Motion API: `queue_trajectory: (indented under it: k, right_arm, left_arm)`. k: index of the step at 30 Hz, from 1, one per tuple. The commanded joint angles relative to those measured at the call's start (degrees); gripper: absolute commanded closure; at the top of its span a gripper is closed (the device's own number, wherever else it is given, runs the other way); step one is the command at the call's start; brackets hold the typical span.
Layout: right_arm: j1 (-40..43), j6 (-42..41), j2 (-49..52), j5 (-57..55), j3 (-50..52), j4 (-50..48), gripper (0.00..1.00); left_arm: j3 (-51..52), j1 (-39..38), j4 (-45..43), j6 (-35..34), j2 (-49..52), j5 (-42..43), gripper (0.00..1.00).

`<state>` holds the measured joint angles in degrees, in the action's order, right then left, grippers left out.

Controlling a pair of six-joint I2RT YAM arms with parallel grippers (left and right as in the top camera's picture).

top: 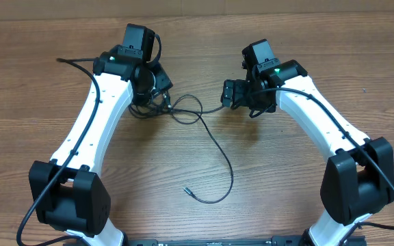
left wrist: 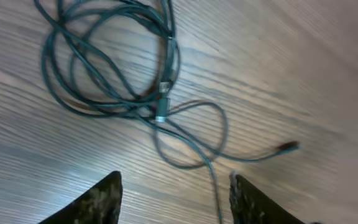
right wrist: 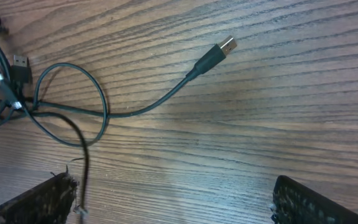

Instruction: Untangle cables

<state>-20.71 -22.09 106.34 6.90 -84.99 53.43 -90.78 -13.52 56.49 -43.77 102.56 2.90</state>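
a: left gripper (left wrist: pixel 174 202) is splayed wide, nothing pinched, and the cables (left wrist: pixel 160 107) sit knotted on the bench (left wrist: pixel 303 74) just ahead of it
b: one strand slips off the knot and runs between that left gripper's fingers (left wrist: pixel 98 199), lying on the bench
a: across from the left gripper, the right gripper (right wrist: pixel 173 202) gapes too, bare, a usb plug (right wrist: pixel 225 46) lying ahead of it
b: and a long tail (top: pixel 217 154) curls away from the left gripper toward the arm bases
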Motion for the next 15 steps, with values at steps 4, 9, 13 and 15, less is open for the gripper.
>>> queue_trajectory:
  k: [4,9,13,15]
  right_arm:
    - [0.22,-0.42,-0.72,-1.09,-0.48,-0.24,0.00]
    - [0.20,-0.42,-0.72,-1.09,-0.48,-0.63,0.00]
    - [0.20,-0.42,-0.72,-1.09,-0.46,-1.33,0.00]
    - [0.20,-0.42,-0.72,-1.09,-0.46,-1.77,0.00]
  left_arm:
    - [-0.20,0.39,5.79,4.98,0.09,-14.21,0.41]
    - [-0.15,3.06,6.75,1.14,3.30,-16.31,0.35]
    - [-0.15,6.34,6.38,1.01,6.34,-14.16,0.58]
    - [-0.15,7.93,6.75,1.44,8.17,-12.72,0.60]
